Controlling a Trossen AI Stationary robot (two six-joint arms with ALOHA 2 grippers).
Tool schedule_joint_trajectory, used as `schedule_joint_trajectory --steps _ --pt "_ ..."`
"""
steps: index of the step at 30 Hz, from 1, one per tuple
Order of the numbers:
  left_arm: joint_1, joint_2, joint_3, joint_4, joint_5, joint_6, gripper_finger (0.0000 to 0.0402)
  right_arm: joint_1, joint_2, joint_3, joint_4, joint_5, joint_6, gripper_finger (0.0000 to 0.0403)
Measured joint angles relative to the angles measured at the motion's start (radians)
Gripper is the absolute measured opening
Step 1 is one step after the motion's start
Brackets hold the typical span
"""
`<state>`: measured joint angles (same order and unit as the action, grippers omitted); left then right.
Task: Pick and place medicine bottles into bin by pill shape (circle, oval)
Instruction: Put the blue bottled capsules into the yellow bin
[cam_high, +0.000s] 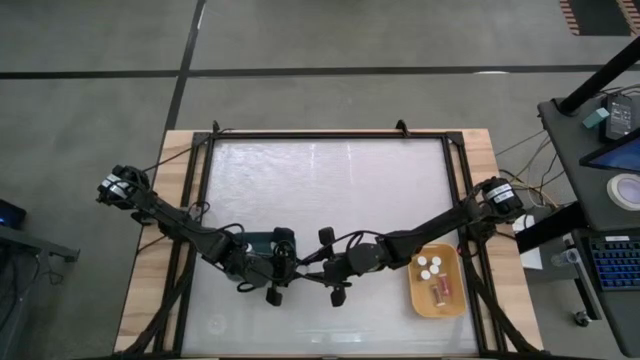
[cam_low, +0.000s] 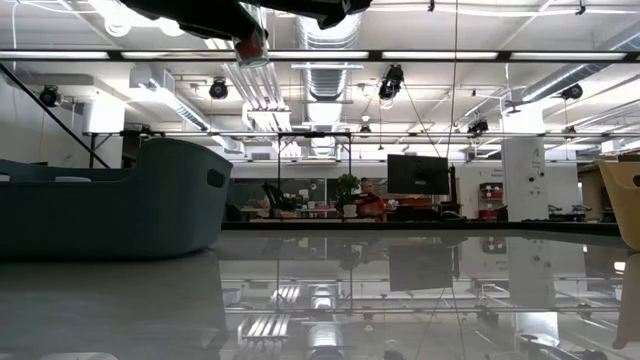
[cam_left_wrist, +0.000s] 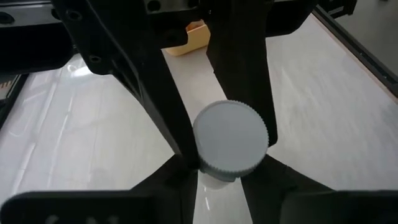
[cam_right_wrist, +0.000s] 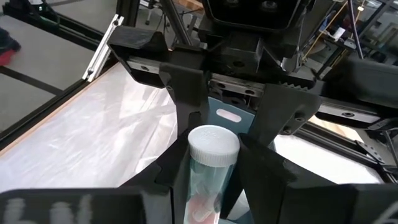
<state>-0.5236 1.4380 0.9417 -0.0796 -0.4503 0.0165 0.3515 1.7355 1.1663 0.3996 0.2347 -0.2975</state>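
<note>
Both grippers meeting nose to nose above near-centre of table (cam_high: 330, 190). Left gripper (cam_high: 287, 266) and right gripper (cam_high: 322, 268) both clamping one bottle (cam_right_wrist: 210, 163), white cap (cam_left_wrist: 231, 137) showing between fingers; seemingly mid-handover, high view too dark there to confirm. Teal tray (cam_low: 110, 195) sitting under left arm. Yellow tray (cam_high: 437, 281) at near right holding several bottles.
</note>
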Motion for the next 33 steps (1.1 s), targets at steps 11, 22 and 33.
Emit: schedule_joint_trajectory --steps 11,22,33 --pt "0.0 0.0 0.0 -0.01 0.001 -0.012 0.0167 -0.001 0.002 -0.001 -0.005 0.004 0.014 0.0115" --pt "-0.001 -0.02 0.002 -0.116 0.002 -0.037 0.018 -0.003 -0.011 0.0 -0.11 0.005 0.072 0.0115" --pt "-0.003 -0.033 0.001 -0.153 0.001 -0.011 0.018 -0.001 -0.149 0.041 -0.632 0.001 0.329 0.0116"
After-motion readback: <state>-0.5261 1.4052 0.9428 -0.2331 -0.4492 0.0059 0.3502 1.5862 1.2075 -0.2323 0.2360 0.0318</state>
